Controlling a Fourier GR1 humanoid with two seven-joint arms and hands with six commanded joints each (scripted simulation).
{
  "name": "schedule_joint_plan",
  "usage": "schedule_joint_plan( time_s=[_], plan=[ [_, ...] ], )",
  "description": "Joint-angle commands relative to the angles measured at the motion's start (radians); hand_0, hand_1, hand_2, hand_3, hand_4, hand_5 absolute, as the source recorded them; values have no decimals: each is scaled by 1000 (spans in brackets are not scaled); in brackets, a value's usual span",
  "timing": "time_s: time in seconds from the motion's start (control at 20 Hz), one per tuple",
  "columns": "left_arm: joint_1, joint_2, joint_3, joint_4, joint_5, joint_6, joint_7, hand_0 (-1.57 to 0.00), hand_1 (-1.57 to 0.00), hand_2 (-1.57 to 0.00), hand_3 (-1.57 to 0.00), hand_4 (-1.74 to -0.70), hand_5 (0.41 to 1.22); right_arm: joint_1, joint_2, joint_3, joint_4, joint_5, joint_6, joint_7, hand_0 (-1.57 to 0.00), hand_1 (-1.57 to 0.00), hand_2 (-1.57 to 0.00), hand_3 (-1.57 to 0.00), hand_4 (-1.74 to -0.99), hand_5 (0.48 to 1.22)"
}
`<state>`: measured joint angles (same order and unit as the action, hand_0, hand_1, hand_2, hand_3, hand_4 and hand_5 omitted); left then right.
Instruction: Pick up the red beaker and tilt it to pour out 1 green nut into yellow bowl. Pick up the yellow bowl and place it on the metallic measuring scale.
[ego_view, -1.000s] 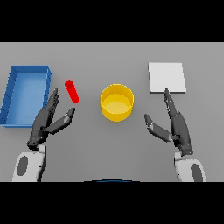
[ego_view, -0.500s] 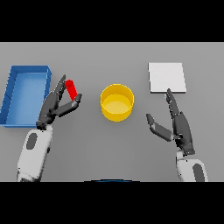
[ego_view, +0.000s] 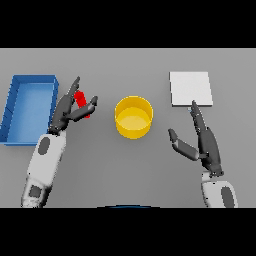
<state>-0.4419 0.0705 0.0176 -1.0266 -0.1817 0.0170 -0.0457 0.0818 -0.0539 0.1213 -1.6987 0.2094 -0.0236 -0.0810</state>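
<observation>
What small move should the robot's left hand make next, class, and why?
Probably close its fingers on the red beaker. The left hand already brackets it, fingers on one side and thumb on the other, but they look straight, not yet curled round it. The yellow bowl stands just to its right, ready for pouring.

Blue tray (ego_view: 15, 107) sits at table's far left, rectangular, raised walls, long side running away from viewer. Inside floor same blue, looks bare, though near wall may hide part of it. Tray's left corner cut by picture edge. Grey table (ego_view: 130, 175) spreads flat and plain across whole view, uniform tone, no markings. Tray rests directly on it.
</observation>
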Motion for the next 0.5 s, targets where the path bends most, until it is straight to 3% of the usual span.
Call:
schedule_joint_plan(
  time_s=[0.0,0.25,0.35,0.45],
  plan=[
    [-16,-8,8,31,4,4,-29,1,1,1,1,-1228,687,10,6,6,-9,-1,1,-4,1,1,1,1,-1242,642],
    [-72,-37,74,152,64,-1,-146,-4,-7,-54,-37,-1328,738,-9,2,-4,-5,-10,1,12,1,1,1,1,-1244,644],
    [-87,-64,80,177,63,28,-177,-207,-230,-287,-254,-1401,787,8,3,1,-7,-4,2,6,1,1,1,1,-1240,645],
    [-88,-64,89,196,47,74,-179,-551,-588,-662,-728,-1471,943,26,1,1,-12,-2,1,-11,1,1,1,1,-1237,648]
  ],
)
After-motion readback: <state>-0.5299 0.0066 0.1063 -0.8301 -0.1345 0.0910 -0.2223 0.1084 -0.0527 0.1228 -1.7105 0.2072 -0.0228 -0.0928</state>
